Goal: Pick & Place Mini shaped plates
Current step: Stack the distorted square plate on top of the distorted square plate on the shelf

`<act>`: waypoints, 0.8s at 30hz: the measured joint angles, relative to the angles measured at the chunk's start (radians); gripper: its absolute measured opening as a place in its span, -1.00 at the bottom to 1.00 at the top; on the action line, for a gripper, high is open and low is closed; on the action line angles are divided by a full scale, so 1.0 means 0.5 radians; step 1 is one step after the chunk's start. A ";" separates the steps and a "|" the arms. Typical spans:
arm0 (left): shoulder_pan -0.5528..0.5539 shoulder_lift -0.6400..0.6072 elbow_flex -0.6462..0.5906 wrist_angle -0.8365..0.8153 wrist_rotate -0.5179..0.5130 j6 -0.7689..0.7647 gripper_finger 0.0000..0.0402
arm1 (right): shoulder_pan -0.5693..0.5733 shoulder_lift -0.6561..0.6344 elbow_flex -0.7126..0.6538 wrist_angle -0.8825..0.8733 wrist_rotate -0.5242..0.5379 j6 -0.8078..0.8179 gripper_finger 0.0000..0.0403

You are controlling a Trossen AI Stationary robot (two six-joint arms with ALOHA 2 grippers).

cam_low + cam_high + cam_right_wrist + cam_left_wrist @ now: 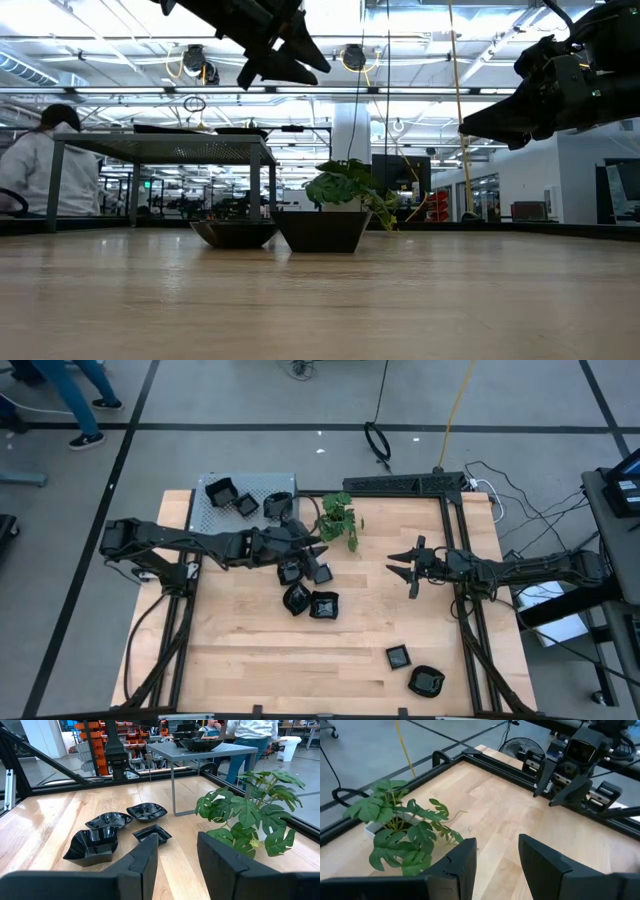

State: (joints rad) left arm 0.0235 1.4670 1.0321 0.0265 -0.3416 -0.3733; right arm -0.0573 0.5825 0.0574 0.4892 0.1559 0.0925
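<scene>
Nearest the bench's (240, 660) front edge, we see two mini shaped plates (398, 656) lying close together on the right side. Farther in, a cluster of four (323, 605) sits around the middle, just under the left gripper (318, 550), which hangs above them with fingers spread and nothing between them. The right gripper (408, 567) hovers well apart (also spread, empty), pointing toward the plant (340, 518). At the far left, more plates rest on the grey perforated box (215, 515).
</scene>
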 joint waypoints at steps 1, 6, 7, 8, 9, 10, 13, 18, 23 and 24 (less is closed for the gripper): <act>0.000 0.000 0.000 0.000 0.000 0.014 -0.25 | 0.000 0.000 -0.001 0.000 0.000 0.000 -0.37; 0.000 0.000 0.000 0.001 0.001 -0.030 -0.25 | 0.001 0.000 0.000 0.000 0.001 0.000 -0.37; 0.000 0.000 0.000 0.002 0.001 -0.047 -0.25 | 0.000 0.000 -0.001 0.000 0.000 0.000 -0.37; 0.000 0.000 0.000 0.002 0.001 -0.056 -0.25 | 0.001 0.000 0.000 0.000 0.001 0.000 -0.37; 0.000 0.000 0.000 0.002 0.001 -0.058 -0.25 | 0.000 0.000 0.000 0.000 0.000 0.000 -0.37; 0.000 0.000 0.000 0.002 0.001 -0.059 -0.25 | 0.001 0.000 -0.001 0.000 0.000 0.000 -0.37; 0.000 0.000 0.000 0.002 0.001 -0.054 -0.25 | 0.001 0.000 0.000 0.000 0.000 0.000 -0.37; 0.000 0.000 0.000 0.015 0.000 -0.064 -0.25 | 0.000 0.000 -0.001 0.000 0.000 0.000 -0.37; 0.001 -0.003 0.000 0.079 -0.002 -0.079 -0.25 | 0.000 0.000 0.000 0.000 0.000 0.000 -0.37; 0.001 -0.003 0.000 0.075 -0.002 -0.080 -0.25 | 0.001 0.000 0.000 0.000 0.000 0.000 -0.37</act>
State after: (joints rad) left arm 0.0238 1.4654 1.0321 0.0641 -0.3428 -0.4134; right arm -0.0570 0.5827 0.0572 0.4892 0.1560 0.0925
